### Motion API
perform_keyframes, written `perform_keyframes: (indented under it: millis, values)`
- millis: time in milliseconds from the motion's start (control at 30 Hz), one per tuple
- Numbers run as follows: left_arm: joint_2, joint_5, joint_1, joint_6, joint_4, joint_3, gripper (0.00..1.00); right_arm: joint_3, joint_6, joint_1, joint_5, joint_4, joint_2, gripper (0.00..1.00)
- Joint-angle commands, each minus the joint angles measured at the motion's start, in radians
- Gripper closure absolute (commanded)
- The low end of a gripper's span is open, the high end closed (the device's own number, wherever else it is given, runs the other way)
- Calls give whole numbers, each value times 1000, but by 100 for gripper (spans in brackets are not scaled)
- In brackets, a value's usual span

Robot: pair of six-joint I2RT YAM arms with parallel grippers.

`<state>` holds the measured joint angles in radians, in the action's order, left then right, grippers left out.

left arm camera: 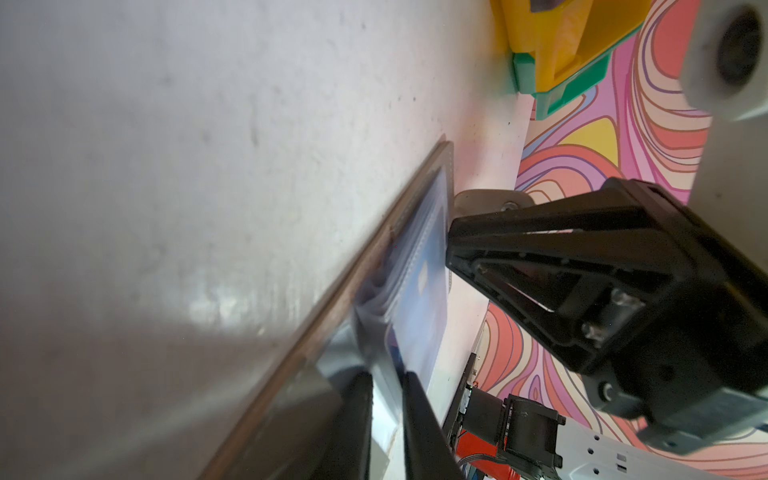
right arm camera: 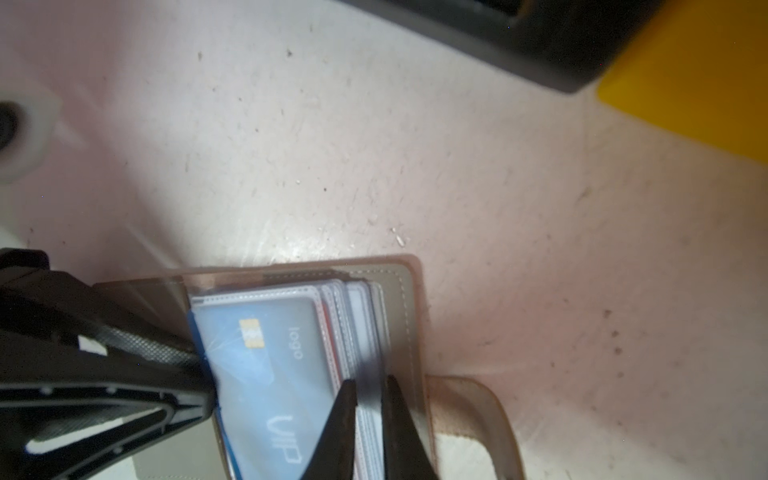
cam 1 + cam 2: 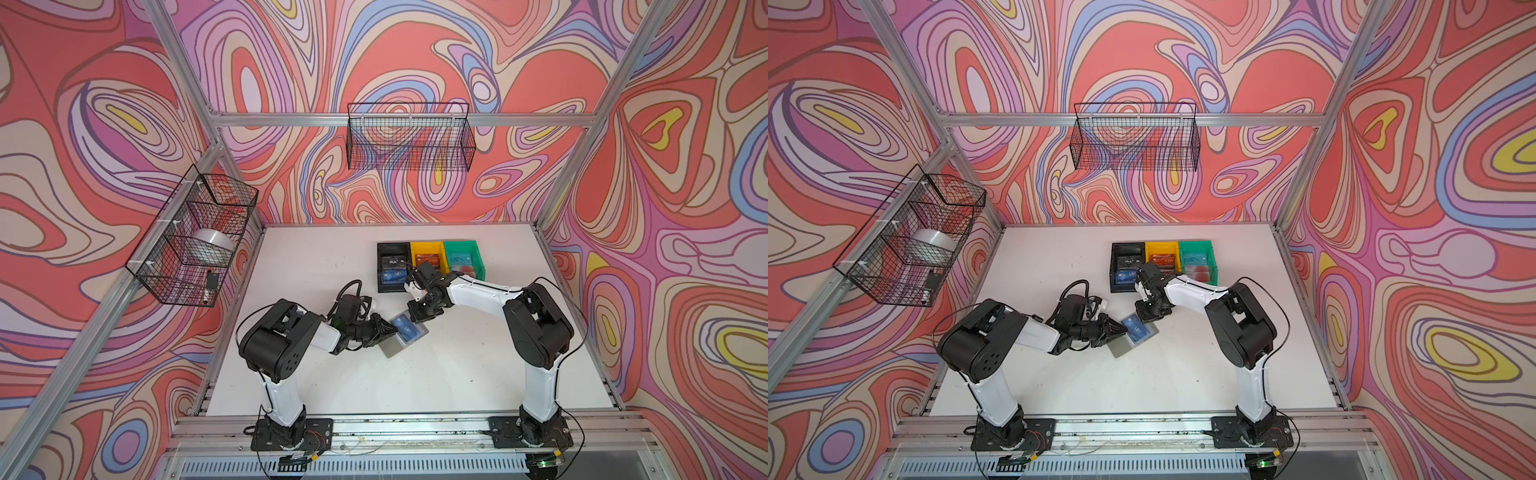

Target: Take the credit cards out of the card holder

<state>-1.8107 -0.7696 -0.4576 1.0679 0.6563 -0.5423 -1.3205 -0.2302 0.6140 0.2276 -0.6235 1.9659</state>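
The card holder [image 3: 392, 349] lies open on the table [image 3: 332, 374], near the bins [image 3: 417, 249]. Now the left gripper [image 3: 394, 331] is part open at the blue card's edge; the right gripper [image 2: 370, 386] is part open at the holder's clear sleeves [image 2: 357, 316]

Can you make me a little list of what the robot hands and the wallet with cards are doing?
card holder: open on the table
blue card: in top sleeve, edge sticking out
left gripper: part open at the blue card's edge
right gripper: part open at the clear sleeves
bins: black, yellow, green, holding cards
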Motion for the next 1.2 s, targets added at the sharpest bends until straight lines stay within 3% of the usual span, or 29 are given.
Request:
perform_keyframes:
  millis: [0, 667, 933, 1167]
  values:
    - [-13, 24, -1, -14, -38, 7, 82, 24, -12, 14, 29, -5, -17, 85]
    - [76, 20, -24, -49, -154, 17, 85, 30, -23, 16, 32, 0, -6, 85]
    - [14, 20, -54, 23, -16, 52, 85, 31, -31, 16, 32, 2, -3, 85]
    - [-10, 28, -55, 27, -7, 43, 84, 37, -31, 16, 33, 2, -6, 85]
